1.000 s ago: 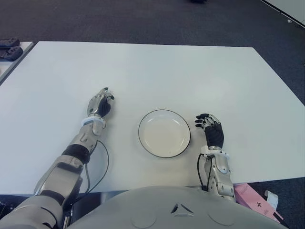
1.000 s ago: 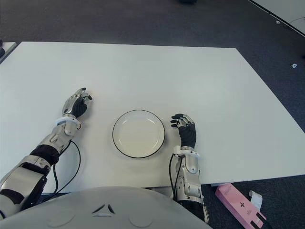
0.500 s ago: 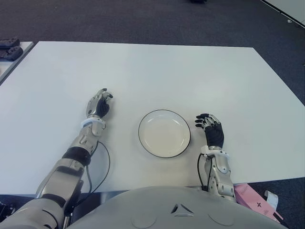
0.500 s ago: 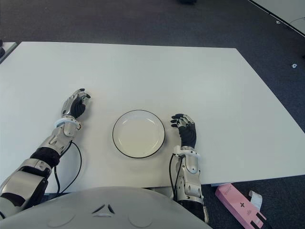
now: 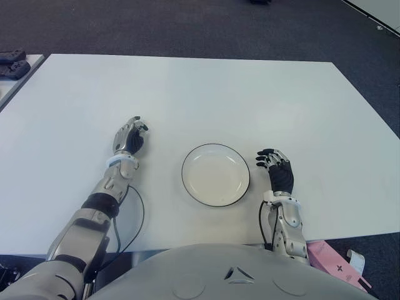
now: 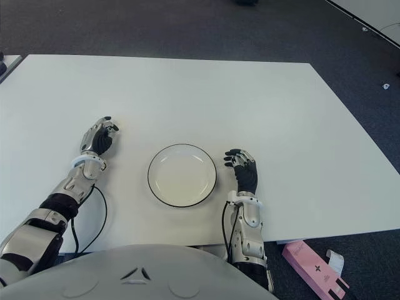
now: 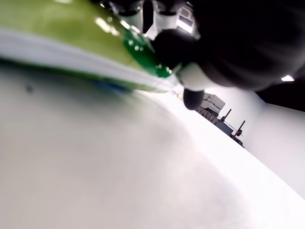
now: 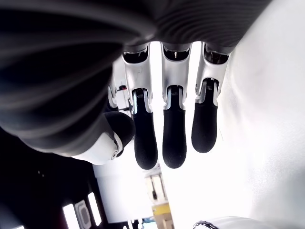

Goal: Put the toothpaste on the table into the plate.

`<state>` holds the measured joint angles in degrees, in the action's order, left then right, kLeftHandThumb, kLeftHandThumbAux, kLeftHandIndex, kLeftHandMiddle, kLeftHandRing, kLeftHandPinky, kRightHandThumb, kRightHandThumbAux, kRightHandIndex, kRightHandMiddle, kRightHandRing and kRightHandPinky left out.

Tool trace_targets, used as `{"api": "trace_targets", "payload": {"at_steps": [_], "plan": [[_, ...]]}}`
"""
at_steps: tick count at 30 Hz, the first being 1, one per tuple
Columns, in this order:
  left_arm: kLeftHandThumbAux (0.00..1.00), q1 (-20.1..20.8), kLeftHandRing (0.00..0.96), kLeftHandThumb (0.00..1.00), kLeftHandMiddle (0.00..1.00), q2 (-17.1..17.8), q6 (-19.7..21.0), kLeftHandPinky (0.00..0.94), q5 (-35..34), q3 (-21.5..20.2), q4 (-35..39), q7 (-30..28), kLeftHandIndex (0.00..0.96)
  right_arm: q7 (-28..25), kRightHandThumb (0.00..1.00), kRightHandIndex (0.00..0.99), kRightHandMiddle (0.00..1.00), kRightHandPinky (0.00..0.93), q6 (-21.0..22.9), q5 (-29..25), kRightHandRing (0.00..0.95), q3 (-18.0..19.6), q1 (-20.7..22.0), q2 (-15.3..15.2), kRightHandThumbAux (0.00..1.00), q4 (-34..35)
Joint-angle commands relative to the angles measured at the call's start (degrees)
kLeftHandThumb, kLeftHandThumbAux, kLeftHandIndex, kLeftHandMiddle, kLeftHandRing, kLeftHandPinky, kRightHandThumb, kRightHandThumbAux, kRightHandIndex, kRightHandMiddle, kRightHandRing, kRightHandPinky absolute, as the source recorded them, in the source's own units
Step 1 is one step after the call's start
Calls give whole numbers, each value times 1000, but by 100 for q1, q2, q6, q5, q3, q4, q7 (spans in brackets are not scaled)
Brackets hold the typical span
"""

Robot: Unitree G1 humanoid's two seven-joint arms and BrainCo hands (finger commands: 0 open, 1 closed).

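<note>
One plate point(image 5: 215, 174); one toothpaste point(image 7: 71, 43); two hands; one pink box point(image 5: 337, 265); one table point(image 5: 206, 94)

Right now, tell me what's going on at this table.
The left hand lies on the white table, left of the plate, with its fingers still open around a green and white toothpaste tube, seen only in its wrist view. The tube is down at the tabletop, not in the plate. The plate holds nothing. The right hand shows just right of the plate, fingers relaxed and holding nothing.
</note>
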<state>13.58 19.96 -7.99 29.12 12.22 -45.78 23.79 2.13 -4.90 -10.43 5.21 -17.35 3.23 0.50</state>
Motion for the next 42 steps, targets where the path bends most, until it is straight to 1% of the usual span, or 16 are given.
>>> {"api": "trace_targets", "payload": {"at_steps": [1,16,19,24,27,30,38,40,42], "plan": [[658,-378,829,855,598,-26,272,834,-89,52,-351,-328,417,32,708,428,487,500,221,5,492,8,-76,96,723,-212],[658,-362,837,854,601,45,-37,821,-101,31,-388,-247,418,70,708,428,491,504,284,-8,498,9,-71,121,723,-185],[658,-375,836,854,599,103,-149,818,-51,47,-295,-184,418,98,708,428,491,504,286,-7,498,15,-73,138,722,-180],[658,-396,836,854,595,149,-225,817,-28,42,-143,-158,416,110,708,428,490,503,269,-1,498,8,-73,144,722,-182],[658,-458,836,854,593,186,-141,817,-31,12,290,-234,415,96,708,428,491,503,255,0,497,-2,-73,139,722,-186],[658,-587,833,854,591,212,47,815,-23,-32,912,-340,414,75,708,428,491,503,246,-8,496,-7,-71,134,722,-194],[657,-919,832,855,587,281,382,823,38,-158,2182,-519,415,74,708,429,494,505,252,-4,500,-10,-48,131,722,-215],[657,-997,827,855,586,296,483,811,53,-185,2455,-586,414,81,708,429,495,504,250,6,499,-14,-43,134,722,-218],[657,-1162,824,855,585,328,671,805,77,-259,3059,-728,414,90,708,429,494,503,256,8,499,-17,-37,141,722,-219]]}}
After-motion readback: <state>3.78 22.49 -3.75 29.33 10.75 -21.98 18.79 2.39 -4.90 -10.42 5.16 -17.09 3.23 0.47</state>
